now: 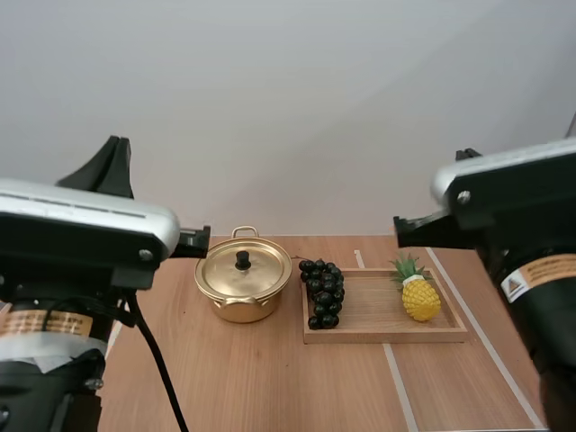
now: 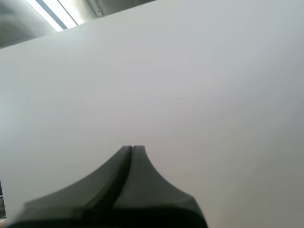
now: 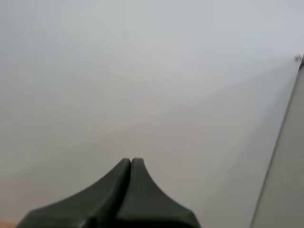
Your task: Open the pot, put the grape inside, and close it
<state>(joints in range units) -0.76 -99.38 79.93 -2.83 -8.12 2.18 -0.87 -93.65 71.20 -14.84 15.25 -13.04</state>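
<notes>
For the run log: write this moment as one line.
stage: not started | pot: lid on, beside tray | grapes: left end of wooden tray | left gripper: shut on nothing | right gripper: shut on nothing

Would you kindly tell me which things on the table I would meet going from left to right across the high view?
pot → bunch of grapes → pineapple
</notes>
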